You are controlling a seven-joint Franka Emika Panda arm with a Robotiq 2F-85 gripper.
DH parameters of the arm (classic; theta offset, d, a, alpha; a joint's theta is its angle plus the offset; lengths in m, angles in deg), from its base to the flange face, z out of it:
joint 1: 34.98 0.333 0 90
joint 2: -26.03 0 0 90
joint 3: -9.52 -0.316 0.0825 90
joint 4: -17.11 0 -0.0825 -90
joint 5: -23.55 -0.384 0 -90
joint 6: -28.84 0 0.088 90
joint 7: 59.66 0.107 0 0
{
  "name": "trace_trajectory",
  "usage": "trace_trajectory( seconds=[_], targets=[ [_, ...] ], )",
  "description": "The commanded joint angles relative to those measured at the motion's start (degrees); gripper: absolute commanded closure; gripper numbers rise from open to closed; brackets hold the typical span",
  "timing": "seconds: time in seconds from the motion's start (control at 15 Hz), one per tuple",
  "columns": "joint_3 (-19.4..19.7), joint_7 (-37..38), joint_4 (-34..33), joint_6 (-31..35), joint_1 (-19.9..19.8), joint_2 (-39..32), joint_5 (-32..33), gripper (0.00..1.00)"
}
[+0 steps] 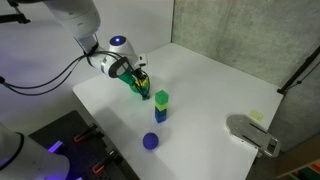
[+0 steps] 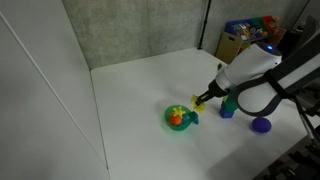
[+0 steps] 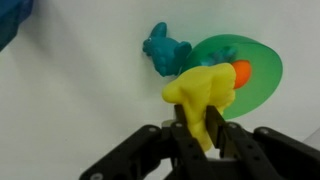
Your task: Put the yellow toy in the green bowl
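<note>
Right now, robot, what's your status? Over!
Gripper shut on yellow toy. Toy held at edge of green bowl, not released. Orange piece in bowl, teal toy alongside.

We count: 2 yellow toys | 1 green bowl | 1 teal toy | 1 orange piece | 1 purple ball | 1 green cube | 1 blue cube

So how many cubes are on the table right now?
2: a green cube stacked on a blue cube, near the purple ball. The arm may hide others.
</note>
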Motion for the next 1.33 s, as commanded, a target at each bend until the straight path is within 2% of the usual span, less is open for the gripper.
trace_trajectory(
  seconds=[0.0,0.07,0.13,0.2,0.4,0.6,0.8,0.93,1.07,1.27],
  targets=[
    [1.88,2.47,-5.03,-2.72,4.53,-2.12,0.2,0.92],
    [3.4,3.14,-6.53,-3.65,6.56,-2.78,0.26,0.92],
    [4.91,4.05,-7.83,-5.02,8.46,-3.17,0.2,0.49],
    [4.59,4.59,-8.83,-6.75,8.61,-3.42,0.17,0.49],
    [4.2,5.81,-10.18,-12.06,8.53,-3.22,0.08,0.27],
    [-0.91,3.38,-8.83,-18.04,2.8,-1.28,-1.91,0.03],
    [-5.83,-0.34,-6.71,-23.81,-4.1,1.42,-5.54,0.0],
    [-6.88,-2.8,-5.27,-27.37,-7.28,4.06,-7.82,0.0],
    [-6.17,-4.28,-3.63,-31.13,-9.11,7.88,-9.43,0.0],
    [-3.08,-4.28,-1.2,-37.16,-9.97,14.79,-9.67,0.0]
  ],
)
